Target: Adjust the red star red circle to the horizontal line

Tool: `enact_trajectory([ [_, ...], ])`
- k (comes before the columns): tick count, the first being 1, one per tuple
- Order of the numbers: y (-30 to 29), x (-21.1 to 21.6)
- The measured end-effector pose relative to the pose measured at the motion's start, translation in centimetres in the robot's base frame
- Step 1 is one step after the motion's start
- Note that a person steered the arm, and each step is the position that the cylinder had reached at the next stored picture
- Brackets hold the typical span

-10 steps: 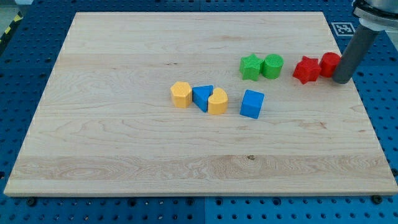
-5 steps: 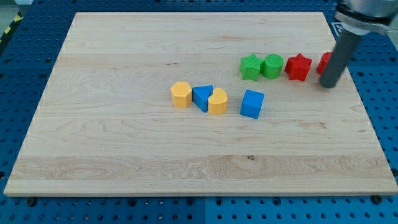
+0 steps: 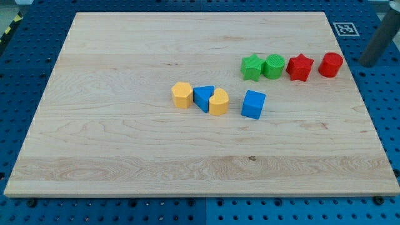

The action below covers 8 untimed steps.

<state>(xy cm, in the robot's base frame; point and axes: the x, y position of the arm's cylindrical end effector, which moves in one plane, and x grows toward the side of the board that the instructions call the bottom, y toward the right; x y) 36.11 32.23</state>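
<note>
My tip (image 3: 367, 64) sits off the wooden board (image 3: 125, 137) over blue pegboard (image 3: 381, 112) (no pincer to judge), right of the red circle (image 3: 330, 64) and red star (image 3: 299, 67)

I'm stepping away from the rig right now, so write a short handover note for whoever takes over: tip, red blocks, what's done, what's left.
My tip is off the board's right edge, right of the red circle and clear of it.
The red star sits just right of the green circle and green star; the red circle is a small gap further right.
Done: both reds lie at about one height, forming a row with the greens.
Left: pushing the red circle left to close the gap to the red star.
</note>
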Motion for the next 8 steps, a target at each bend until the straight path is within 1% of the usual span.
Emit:
enact_trajectory([
  [2, -6.1, 0.0],
  [3, -7.6, 0.1],
  [4, -6.5, -0.8],
  [6, 0.9, 0.4],
  [8, 1.5, 0.4],
])
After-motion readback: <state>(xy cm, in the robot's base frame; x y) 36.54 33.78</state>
